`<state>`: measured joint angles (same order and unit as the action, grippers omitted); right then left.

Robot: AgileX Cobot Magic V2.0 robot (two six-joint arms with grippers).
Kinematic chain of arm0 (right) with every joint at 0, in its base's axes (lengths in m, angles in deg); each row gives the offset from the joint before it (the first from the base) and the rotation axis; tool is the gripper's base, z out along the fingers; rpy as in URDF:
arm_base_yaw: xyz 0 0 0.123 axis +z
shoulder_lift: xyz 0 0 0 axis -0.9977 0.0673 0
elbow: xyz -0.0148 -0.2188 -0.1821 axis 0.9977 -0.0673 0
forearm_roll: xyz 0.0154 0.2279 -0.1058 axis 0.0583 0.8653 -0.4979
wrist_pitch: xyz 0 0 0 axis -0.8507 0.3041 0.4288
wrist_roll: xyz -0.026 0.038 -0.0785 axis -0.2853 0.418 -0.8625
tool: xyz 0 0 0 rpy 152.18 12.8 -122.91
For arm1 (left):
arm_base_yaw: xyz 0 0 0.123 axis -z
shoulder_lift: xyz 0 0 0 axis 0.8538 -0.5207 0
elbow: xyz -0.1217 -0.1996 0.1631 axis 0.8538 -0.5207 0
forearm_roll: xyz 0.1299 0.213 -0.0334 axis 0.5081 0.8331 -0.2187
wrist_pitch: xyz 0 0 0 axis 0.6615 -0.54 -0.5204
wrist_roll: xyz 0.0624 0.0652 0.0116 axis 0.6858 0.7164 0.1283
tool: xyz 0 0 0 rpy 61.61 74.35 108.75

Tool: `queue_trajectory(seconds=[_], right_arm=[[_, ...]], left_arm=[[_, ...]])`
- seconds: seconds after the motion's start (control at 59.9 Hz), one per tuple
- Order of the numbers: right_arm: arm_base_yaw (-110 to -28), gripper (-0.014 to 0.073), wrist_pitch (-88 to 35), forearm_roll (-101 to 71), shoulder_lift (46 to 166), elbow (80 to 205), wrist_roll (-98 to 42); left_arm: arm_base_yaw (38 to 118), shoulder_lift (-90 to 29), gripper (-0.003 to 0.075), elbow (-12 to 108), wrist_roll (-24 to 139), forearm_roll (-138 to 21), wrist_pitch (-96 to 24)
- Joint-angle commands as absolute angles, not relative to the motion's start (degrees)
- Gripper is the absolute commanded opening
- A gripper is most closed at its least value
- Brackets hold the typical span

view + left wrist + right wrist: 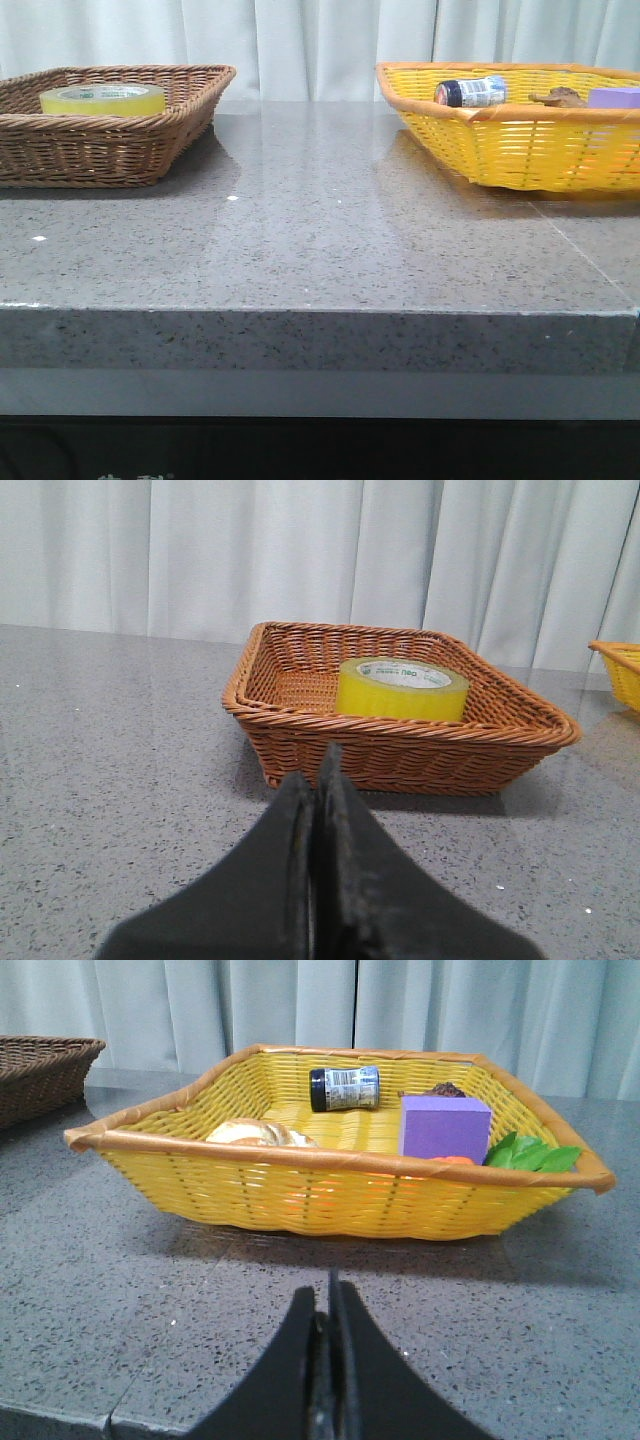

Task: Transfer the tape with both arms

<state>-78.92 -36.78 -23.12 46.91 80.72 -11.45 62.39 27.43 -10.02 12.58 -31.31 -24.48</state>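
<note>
One tape [102, 99] in brown basket [100, 150], both grippers closed

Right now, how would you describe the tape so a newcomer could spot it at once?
On the grey stone table, look to the brown wicker basket at the far left. The tape lies flat inside it, the only item there: a wide translucent yellow roll with a white core printed in green, unlike the yellow basket opposite, which holds several items.

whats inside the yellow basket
The yellow basket holds a small bottle lying on its side, a purple block, green leaves, a bread-like item and something orange, mostly hidden by the rim.
</note>
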Motion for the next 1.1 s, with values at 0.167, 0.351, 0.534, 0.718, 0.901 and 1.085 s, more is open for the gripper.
queue_trajectory(seconds=[0.167, 0.351, 0.534, 0.718, 0.901, 1.085], right_arm=[[-79.3, -0.0069, -41.8, -23.9, 45.3, 82.3, -11.5], [-82.0, -0.0069, -41.8, -23.9, 45.3, 82.3, -11.5], [-83.3, -0.0069, -41.8, -23.9, 45.3, 82.3, -11.5], [-83.3, -0.0069, -41.8, -23.9, 45.3, 82.3, -11.5], [-83.3, -0.0069, -41.8, -23.9, 45.3, 82.3, -11.5], [-83.3, -0.0069, -41.8, -23.9, 45.3, 82.3, -11.5]], left_arm=[[62.3, 28.4, -0.002, -12.3, 12.5, -31.4, -19.8], [62.3, 28.4, -0.002, -12.3, 12.5, -31.4, -19.8], [62.3, 28.4, -0.002, -12.3, 12.5, -31.4, -19.8], [62.3, 28.4, -0.002, -12.3, 12.5, -31.4, -19.8], [62.3, 28.4, -0.002, -12.3, 12.5, -31.4, -19.8], [62.3, 28.4, -0.002, -12.3, 12.5, -31.4, -19.8]])
